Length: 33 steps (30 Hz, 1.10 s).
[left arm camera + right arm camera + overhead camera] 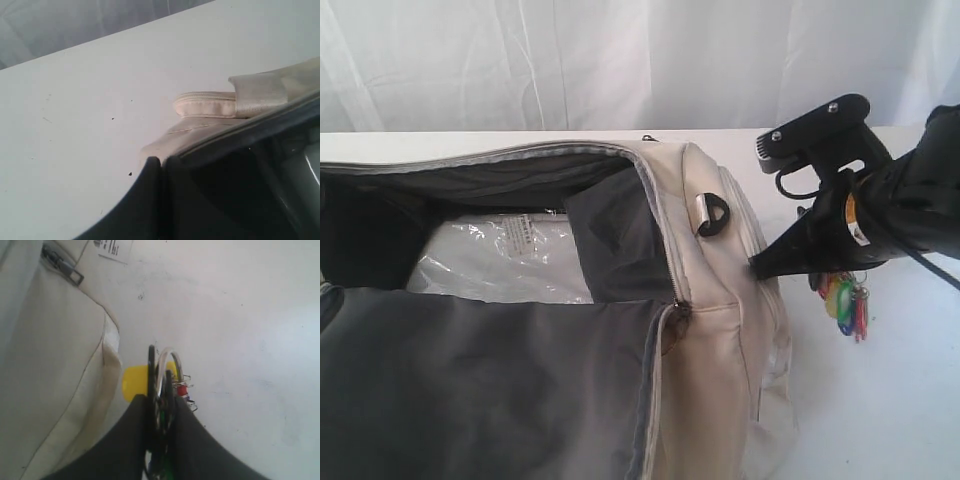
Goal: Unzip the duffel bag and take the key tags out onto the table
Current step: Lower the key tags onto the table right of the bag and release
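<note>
The cream-white duffel bag [720, 330] lies unzipped on the white table [880, 400], its grey lining folded out toward the front. My right gripper [755, 268] hangs just off the bag's right end, above the tabletop. It is shut on the key tags [845, 300], which dangle below it in green, yellow, red and blue. In the right wrist view the gripper [160, 397] pinches the metal ring [167, 357], with a yellow tag [135, 380] beside the bag [50, 365]. My left gripper [161, 161] is closed at the bag's rim [210, 105].
A clear plastic-wrapped package [510, 255] lies inside the bag. A dark D-ring [713, 215] and a zip pull [678, 310] sit on the bag's right end. A white paper barcode tag [114, 247] lies by the bag. A white curtain hangs behind the table.
</note>
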Tool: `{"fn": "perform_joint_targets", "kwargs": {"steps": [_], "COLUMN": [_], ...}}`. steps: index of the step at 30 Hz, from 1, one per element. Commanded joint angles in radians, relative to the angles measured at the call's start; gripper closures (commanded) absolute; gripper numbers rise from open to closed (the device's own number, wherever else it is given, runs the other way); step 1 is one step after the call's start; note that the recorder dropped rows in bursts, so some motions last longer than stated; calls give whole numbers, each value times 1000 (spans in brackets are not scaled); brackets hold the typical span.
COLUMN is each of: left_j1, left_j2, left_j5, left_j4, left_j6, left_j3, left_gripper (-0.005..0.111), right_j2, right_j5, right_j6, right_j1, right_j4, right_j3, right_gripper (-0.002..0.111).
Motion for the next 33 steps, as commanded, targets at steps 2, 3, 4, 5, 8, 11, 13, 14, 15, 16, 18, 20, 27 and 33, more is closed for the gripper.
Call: {"fn": "perform_joint_targets", "kwargs": {"steps": [2,3,4,5,8,11,13,14,15,16,18,20,27,33], "left_j1": [15,15,15,15,15,15,15,15,15,15,15,15,15,15], "left_j2": [-8,-8,-8,-8,-8,-8,-8,-8,-8,-8,-8,-8,-8,-8], "left_j5": [46,46,46,46,46,46,46,46,46,46,46,46,46,44], "left_j4": [-11,-11,-11,-11,-11,-11,-11,-11,-11,-11,-11,-11,-11,-11], "left_j6": [4,4,4,4,4,4,4,4,4,4,4,4,4,0], "left_j3": [-3,-3,-3,-3,-3,-3,-3,-3,-3,-3,-3,-3,-3,-3], "left_gripper": [103,103,103,103,103,103,103,103,103,103,103,103,103,103], "right_j2": [25,27,27,27,28,28,28,28,28,28,28,28,11,-95], "right_j5": [7,7,7,7,12,17,25,27,32,32,32,32,30,33], "right_j6": [8,8,8,8,4,4,4,4,4,4,4,4,4,8], "right_j1": [-5,-5,-5,-5,-5,-5,-5,-5,-5,-5,-5,-5,-5,-5], "right_j4": [28,39,52,61,71,71,71,71,71,71,69,67,57,10], "right_j3": [4,4,4,4,4,4,4,4,4,4,4,4,-8,-33], "right_gripper": [108,108,108,108,108,101,92,87,82,78,69,63,59,59]}}
